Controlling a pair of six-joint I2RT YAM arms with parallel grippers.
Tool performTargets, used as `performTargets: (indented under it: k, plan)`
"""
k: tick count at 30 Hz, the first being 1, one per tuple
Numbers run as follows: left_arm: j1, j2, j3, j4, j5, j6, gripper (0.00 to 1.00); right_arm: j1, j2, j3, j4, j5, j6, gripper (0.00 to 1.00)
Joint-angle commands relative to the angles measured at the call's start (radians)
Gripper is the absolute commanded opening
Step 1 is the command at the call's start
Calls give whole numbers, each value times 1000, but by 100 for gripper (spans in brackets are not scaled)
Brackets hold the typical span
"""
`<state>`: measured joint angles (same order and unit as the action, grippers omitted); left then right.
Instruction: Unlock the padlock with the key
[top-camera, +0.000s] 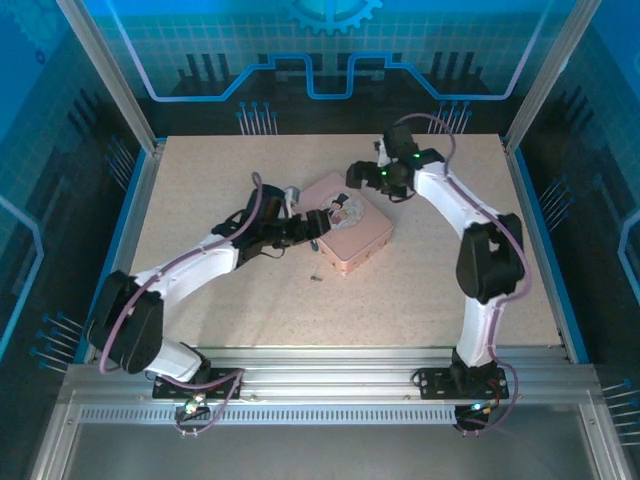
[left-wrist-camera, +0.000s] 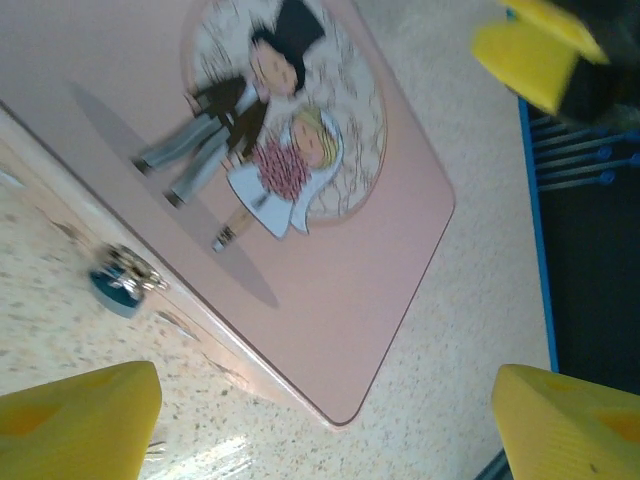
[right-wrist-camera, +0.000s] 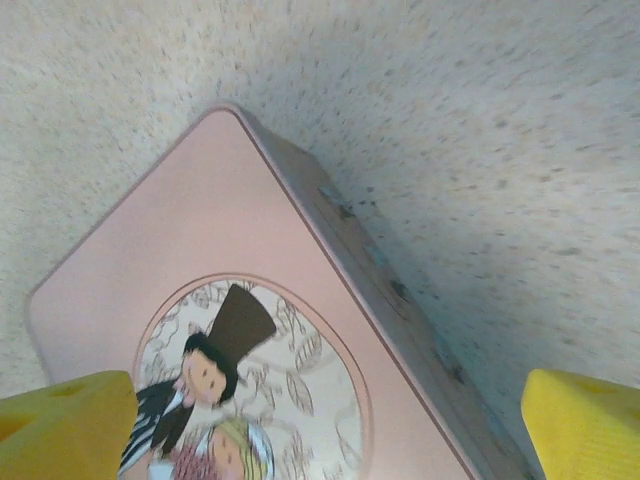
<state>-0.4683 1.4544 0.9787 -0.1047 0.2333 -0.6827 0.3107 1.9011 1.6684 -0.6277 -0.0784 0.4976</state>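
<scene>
**Both grippers spread wide at one shut pink tin, padlock hanging on its latch**

Left gripper (top-camera: 311, 222) hangs at the left edge of the pink tin (top-camera: 350, 240). In the left wrist view its two yellow fingertips (left-wrist-camera: 80, 420) stand far apart with nothing between them.

Just to its right and nearer, one padlock (top-camera: 317, 277) hangs on the latch, at the tin's near-left wall and close to the near corner. The left wrist view shows it as a small dark lock with a blue part (left-wrist-camera: 118, 285) and a bit of silvery metal on top. That metal is too blurred to tell whether it is shackle or latch.

The tin is the only container, set cornerwise at the middle of the table. Its lid (right-wrist-camera: 200, 220) lies flat and closed, so what is inside is hidden. On the lid is one round picture of a cartoon couple (left-wrist-camera: 265, 130).

At the tin's far corner hangs the right gripper (top-camera: 360, 180). Its two yellow fingertips (right-wrist-camera: 590, 425) are also wide apart and hold nothing.

In all there are two grippers, four fingertips, one tin, one padlock and, on the table, what looks like a small key.
</scene>
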Motion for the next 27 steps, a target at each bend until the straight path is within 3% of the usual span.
performTargets:
  k: [1,6,13,20,27]
  plan:
    - [66,-10,81,-129,-10,99,90,-27,-145,-110,-35,19,27,100]
    - [158,124,274,-210,34,201,97,-40,-367,-374,34,-13,106,100]
    - [201,440,593,-307,64,274,99,-19,-557,-701,204,-132,257,100]
    - [203,655,801,-421,146,294,95,39,-560,-842,343,-175,361,100]
    - [201,594,665,-350,191,290,90,48,-407,-797,452,-212,394,94]
